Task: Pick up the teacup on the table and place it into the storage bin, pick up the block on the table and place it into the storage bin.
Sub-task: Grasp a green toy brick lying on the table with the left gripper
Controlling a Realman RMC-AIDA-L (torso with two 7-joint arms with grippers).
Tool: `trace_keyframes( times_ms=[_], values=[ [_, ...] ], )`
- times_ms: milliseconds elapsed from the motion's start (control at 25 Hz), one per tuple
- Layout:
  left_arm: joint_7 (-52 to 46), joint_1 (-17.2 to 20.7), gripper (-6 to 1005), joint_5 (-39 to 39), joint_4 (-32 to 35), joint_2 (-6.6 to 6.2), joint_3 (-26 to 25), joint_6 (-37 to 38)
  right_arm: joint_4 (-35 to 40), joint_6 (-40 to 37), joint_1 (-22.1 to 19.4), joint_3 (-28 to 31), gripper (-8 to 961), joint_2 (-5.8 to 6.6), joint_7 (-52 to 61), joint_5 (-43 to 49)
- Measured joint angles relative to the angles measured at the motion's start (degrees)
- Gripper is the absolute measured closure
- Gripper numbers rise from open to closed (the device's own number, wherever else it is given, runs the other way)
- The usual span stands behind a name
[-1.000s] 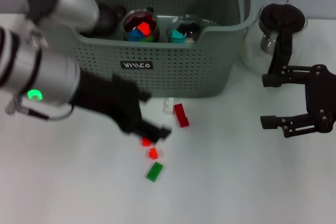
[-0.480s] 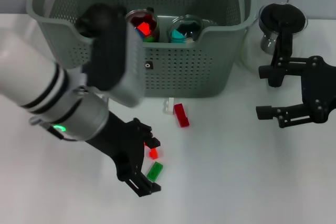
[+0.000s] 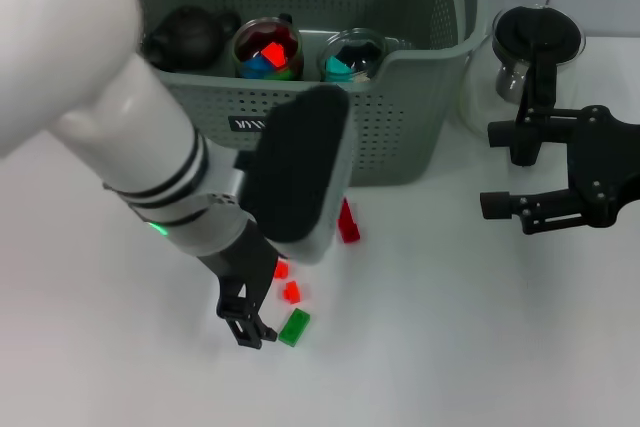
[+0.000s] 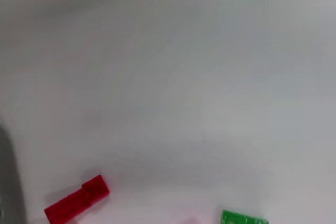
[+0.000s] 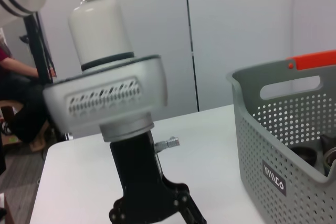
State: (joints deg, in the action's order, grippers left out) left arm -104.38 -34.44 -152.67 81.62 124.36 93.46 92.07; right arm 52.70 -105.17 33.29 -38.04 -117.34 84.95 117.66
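Near the table's front edge, we have our left gripper (image 3: 252, 322) lowered just beside the green block (image 3: 294, 327), its fingers spread and holding nothing, while the right gripper (image 3: 512, 167) hangs released toward the right edge by the glass pot (image 3: 525, 52). We judge the block pickup is in hand: next we must straddle a block, close, and carry it back to the storage bin (image 3: 400, 137), where cups already sit.

Your left arm is reaching steeply down across the middle of the head view, its left gripper (image 3: 250, 322) pointing at the table, fingers apart. Your right gripper (image 3: 507, 169) is hovering at the right, jaws spread wide.
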Motion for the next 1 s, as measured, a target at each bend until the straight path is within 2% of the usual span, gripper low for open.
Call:
trace_keyframes(
  times_ms=[280,480,840,1000],
  values=[
    [1.0,-1.4,97,-3.4,-0.3,0.15,8.0,-0.3,-1.3,0.1,0.5,1.2,25,-0.17,0.2,0.0],
    [1.7,-2.4,105,-3.2,-0.1,0.21,11.0,-0.4,-1.4,0.2,0.8,1.2,25,-0.4,0.7,0.0],
    [1.5,-4.6,120,-2.5,-3.8,0.44,16.5,-2.7,-1.7,0.1,0.4,1.2,25,-0.7,1.0,-0.4],
    [1.3,-5.7,127,-2.5,-5.4,0.44,16.9,-3.4,-2.0,0.1,0.4,1.2,25,-0.7,1.0,-0.4]
  ],
)
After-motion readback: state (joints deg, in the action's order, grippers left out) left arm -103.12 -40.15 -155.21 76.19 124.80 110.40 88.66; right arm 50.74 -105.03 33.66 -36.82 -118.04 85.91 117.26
